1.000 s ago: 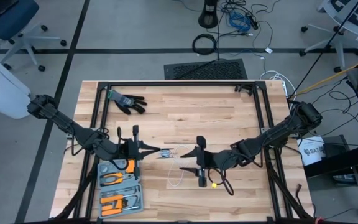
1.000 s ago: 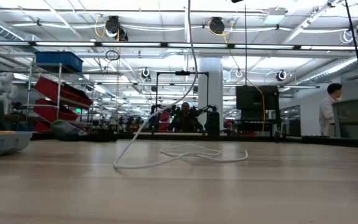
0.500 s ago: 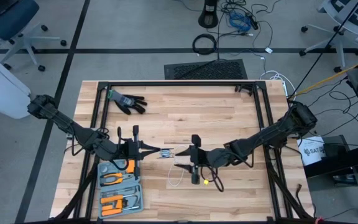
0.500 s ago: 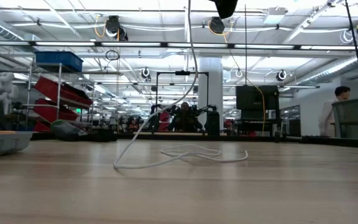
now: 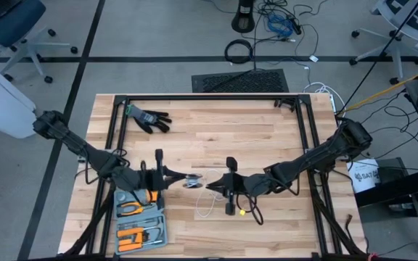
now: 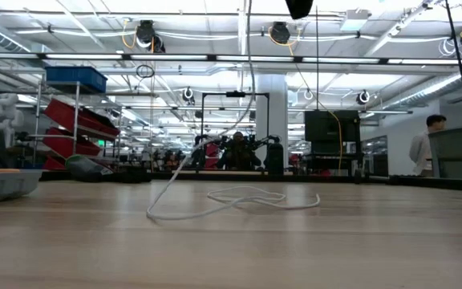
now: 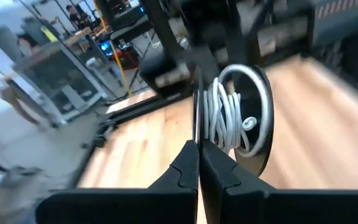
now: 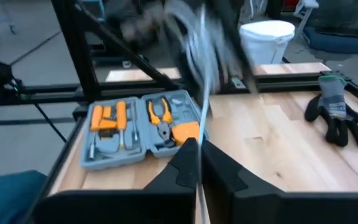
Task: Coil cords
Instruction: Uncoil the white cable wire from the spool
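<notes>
Both grippers meet mid-table, tips a short way apart, so the cord can pass from one to the other while it winds.

Table: wooden top in a black frame, grippers well above its middle, toward the near edge.

Tool case: grey, open, orange-handled tools inside, just beside the left gripper; not part of the job.

Glove: black, far left part of the table, well apart from the work.

Left gripper: fingers pinched fully together on a flat round spool held upright on edge, white cord wrapped round its core. Held up off the wood probably so turns can go on freely.

Right gripper: fingers closed tight on the white cord, which runs straight between them toward the spool. Looks like it is feeding and tensioning the line.

Cord: rest of it lies in loose loops on the wood under the grippers, one strand rising up out of the low view toward them. Most of the length looks not yet wound.
</notes>
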